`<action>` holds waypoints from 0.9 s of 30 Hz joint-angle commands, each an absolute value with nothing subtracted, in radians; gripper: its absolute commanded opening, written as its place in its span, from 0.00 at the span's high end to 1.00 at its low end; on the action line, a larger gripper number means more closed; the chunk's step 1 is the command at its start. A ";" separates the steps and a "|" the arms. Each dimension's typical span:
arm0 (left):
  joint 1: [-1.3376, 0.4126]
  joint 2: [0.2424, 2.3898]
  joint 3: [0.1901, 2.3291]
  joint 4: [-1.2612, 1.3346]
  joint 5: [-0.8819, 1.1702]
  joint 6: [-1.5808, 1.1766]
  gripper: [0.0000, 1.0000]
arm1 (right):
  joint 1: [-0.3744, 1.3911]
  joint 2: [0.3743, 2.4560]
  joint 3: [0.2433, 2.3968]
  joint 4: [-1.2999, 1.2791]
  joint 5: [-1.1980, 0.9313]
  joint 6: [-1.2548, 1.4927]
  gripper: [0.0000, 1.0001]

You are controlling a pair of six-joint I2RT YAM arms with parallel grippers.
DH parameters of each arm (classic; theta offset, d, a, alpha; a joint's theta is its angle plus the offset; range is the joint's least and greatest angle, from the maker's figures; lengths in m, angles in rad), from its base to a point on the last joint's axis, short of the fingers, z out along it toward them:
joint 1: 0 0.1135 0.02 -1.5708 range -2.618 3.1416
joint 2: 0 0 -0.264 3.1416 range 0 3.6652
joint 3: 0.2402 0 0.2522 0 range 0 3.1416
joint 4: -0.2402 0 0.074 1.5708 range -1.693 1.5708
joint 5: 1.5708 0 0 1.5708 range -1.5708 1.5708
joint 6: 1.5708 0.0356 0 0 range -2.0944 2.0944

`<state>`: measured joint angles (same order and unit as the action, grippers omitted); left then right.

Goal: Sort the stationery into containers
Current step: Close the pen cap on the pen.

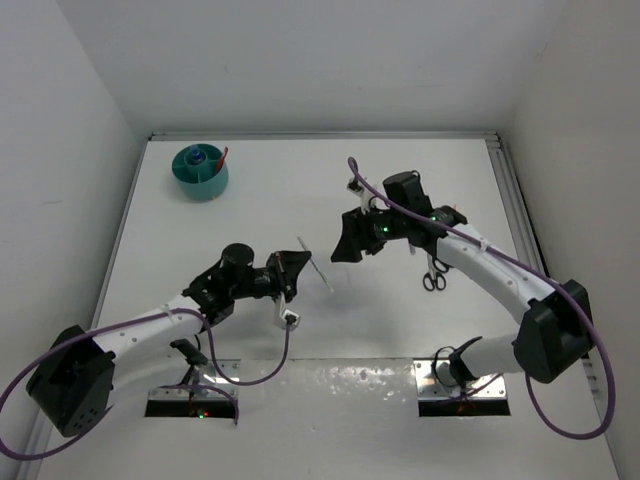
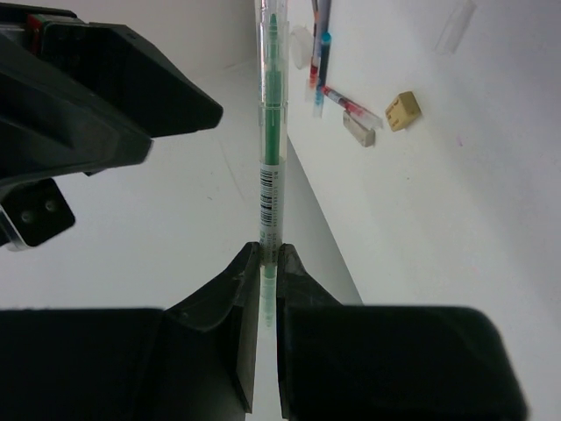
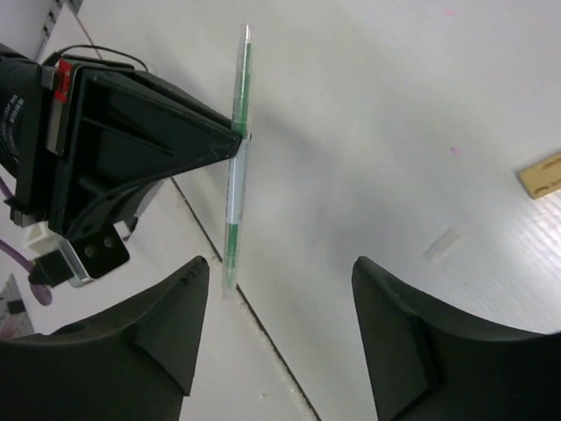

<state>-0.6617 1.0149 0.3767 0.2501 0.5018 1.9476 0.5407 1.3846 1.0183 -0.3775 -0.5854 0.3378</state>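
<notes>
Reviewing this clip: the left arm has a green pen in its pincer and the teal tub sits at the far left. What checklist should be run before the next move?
1. Left pincer shut on the green pen: ok.
2. Right pincer open, not gripping the pen: ok.
3. Pen tip clear of the right pincer's fingers: cannot tell; it sits close beside one.
4. Teal tub upright: ok.
5. Free compartment in the tub: cannot tell; a red pen and a blue item are inside.
6. Path from left pincer to tub free of objects: ok.
</notes>
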 commanded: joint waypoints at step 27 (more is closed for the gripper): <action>-0.624 1.074 0.411 0.334 0.480 1.855 1.00 | 0.633 1.431 1.034 -0.391 -0.503 0.293 0.30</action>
